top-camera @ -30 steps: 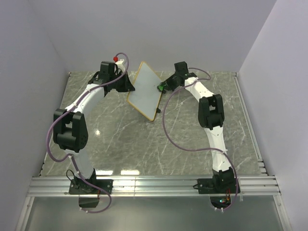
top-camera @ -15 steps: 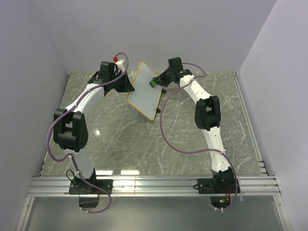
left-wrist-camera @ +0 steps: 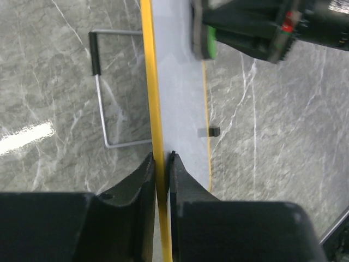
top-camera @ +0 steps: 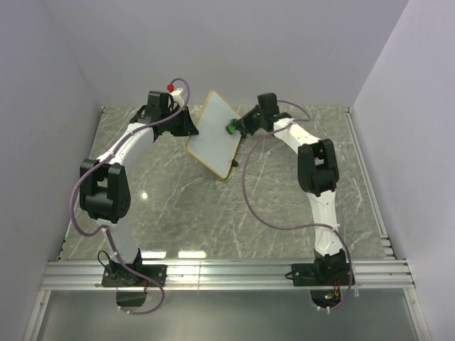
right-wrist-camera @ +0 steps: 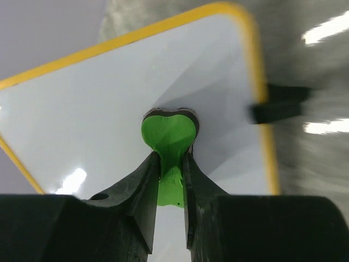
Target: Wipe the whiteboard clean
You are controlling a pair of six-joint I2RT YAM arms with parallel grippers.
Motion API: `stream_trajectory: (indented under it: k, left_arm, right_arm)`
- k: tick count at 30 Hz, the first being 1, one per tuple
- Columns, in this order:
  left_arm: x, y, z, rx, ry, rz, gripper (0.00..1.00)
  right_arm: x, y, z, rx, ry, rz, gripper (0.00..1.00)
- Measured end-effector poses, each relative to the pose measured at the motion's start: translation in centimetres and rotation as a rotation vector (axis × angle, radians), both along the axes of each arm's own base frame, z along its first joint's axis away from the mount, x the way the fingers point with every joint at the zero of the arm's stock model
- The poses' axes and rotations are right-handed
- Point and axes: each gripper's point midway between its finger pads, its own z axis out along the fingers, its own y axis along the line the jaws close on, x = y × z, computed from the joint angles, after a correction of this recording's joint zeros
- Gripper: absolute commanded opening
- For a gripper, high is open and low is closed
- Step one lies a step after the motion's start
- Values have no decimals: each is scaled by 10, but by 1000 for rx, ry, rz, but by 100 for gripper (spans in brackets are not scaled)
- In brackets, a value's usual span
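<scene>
Grey marble table (top-camera: 213,213), lilac walls (top-camera: 213,42) | left fingers (left-wrist-camera: 143,183) grip whiteboard (left-wrist-camera: 177,82) | right fingers (right-wrist-camera: 143,188) grip green eraser (right-wrist-camera: 169,134)

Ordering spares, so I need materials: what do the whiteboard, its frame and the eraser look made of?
Whiteboard: smooth, glossy white face with glare spots on it, likely a coated panel. Frame: even yellow, looks like plastic, possibly painted metal. Eraser: matte bright green body, probably plastic, with a dark edge where it meets the board.
</scene>
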Motion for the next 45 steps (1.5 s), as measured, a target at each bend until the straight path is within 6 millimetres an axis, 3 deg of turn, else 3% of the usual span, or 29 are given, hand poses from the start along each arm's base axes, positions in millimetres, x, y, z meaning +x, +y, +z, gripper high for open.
stream_trajectory:
  k: [2,6,8,10,11,15,16,18,19,20,21,22,25,29,32,35,38,42,45]
  left_arm:
    - [-1,0,-3,13,2,-10,23]
    - [-11,-3,-26,42,76,-34,29]
    - [-11,-5,-24,45,76,-40,28]
    - [-11,-6,-24,55,77,-41,31]
    - [-11,-6,-24,59,79,-39,37]
    - [-21,-9,-37,81,131,-54,60]
    - [-23,-10,-42,88,149,-56,66]
    - [-28,-11,-52,103,183,-54,70]
    - [-30,-11,-54,107,196,-53,73]
    - [-31,-10,-56,115,208,-48,76]
    - [-30,-9,-56,121,210,-43,83]
    - [-29,-8,-55,126,208,-38,85]
    - [-22,-7,-44,129,186,-18,98]
    - [-14,-3,-35,137,171,27,99]
    - [-15,3,-35,155,183,63,99]
    - [-15,11,-25,161,176,113,99]
    - [-14,21,-2,152,138,169,100]
    - [-17,33,40,124,54,242,99]
    - [-23,39,60,106,6,275,100]
  right_arm:
    - [-13,-28,-12,-31,40,-23,0]
    - [-20,-110,-23,-150,68,-109,0]
    - [-26,-151,-22,-227,72,-151,0]
    - [-34,-175,-20,-288,71,-168,0]
    - [-41,-182,-20,-320,74,-167,0]
    - [-68,-182,-32,-419,120,-107,0]
    - [-75,-182,-39,-445,144,-85,6]
    - [-85,-180,-50,-492,188,-37,29]
    - [-90,-179,-57,-514,209,-15,49]
    - [-96,-178,-63,-541,226,12,61]
    - [-99,-179,-68,-557,241,20,70]
    - [-104,-179,-72,-576,254,40,77]
    - [-113,-180,-77,-611,275,71,81]
    - [-124,-185,-85,-649,294,84,83]
    - [-138,-190,-78,-680,297,83,83]
    - [-145,-189,-54,-719,256,77,82]
    - [-145,-171,-4,-735,112,87,81]
    - [-160,-114,95,-678,-218,182,83]
    - [-190,-71,163,-574,-437,288,89]
